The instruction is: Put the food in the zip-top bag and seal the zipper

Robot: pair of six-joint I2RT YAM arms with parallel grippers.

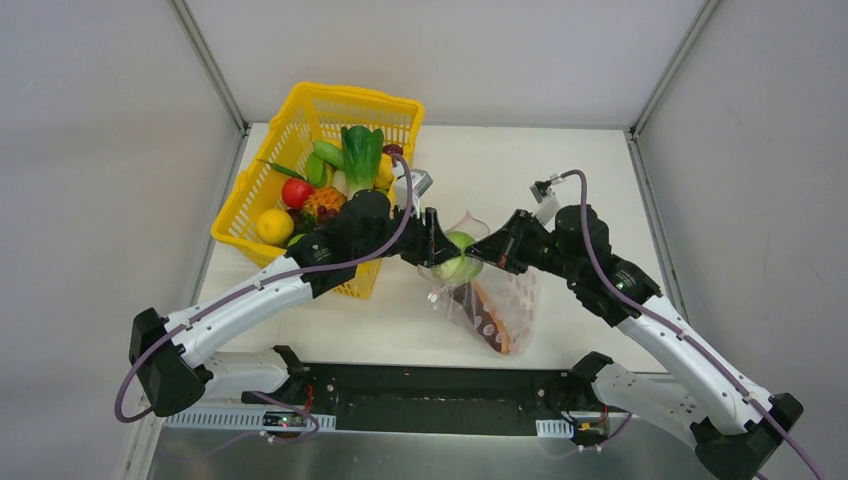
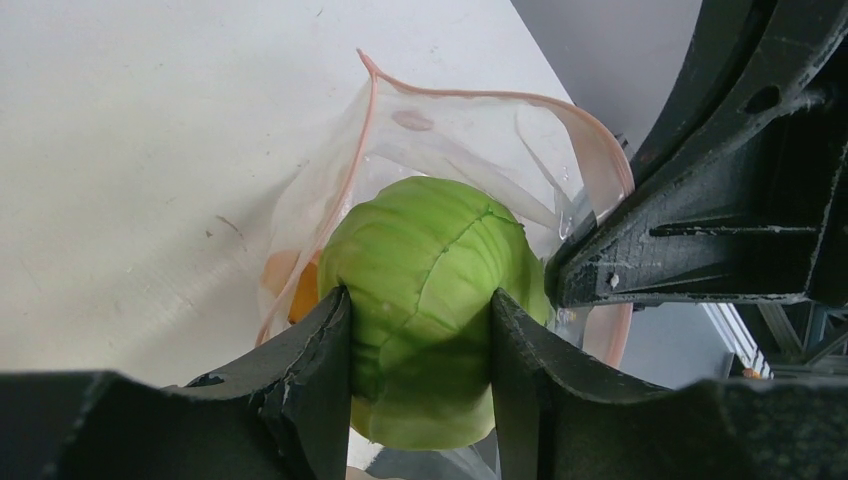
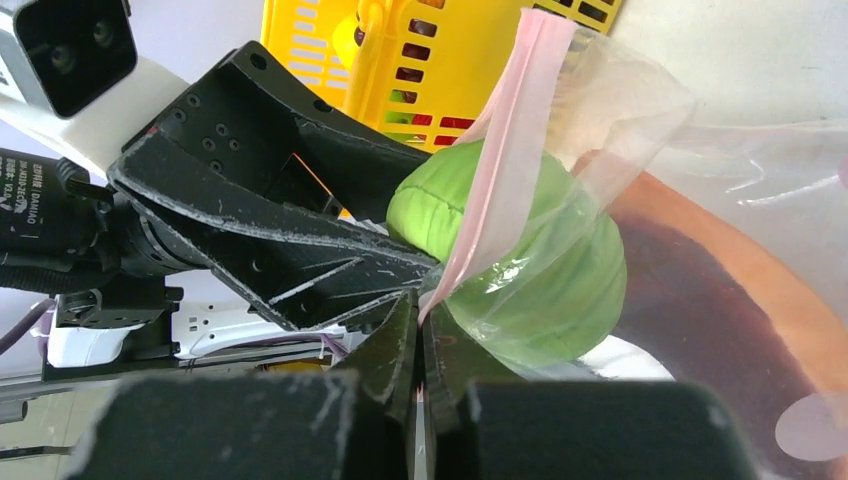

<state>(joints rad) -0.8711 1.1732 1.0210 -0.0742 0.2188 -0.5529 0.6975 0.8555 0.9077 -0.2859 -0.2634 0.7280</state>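
A round green toy cabbage is clamped between the jaws of my left gripper, half inside the open mouth of the clear zip-top bag. The pink zipper rims that mouth. My right gripper is shut on the zipper edge, holding the mouth up beside the cabbage. In the top view the two grippers meet over the bag at the table's centre. A purple-brown and orange piece of food lies inside the bag. More food, leafy greens and a lemon, sits in the basket.
The yellow mesh basket stands at the back left, close behind my left arm. White walls with metal frame posts enclose the table on three sides. The arm bases and a black rail run along the near edge.
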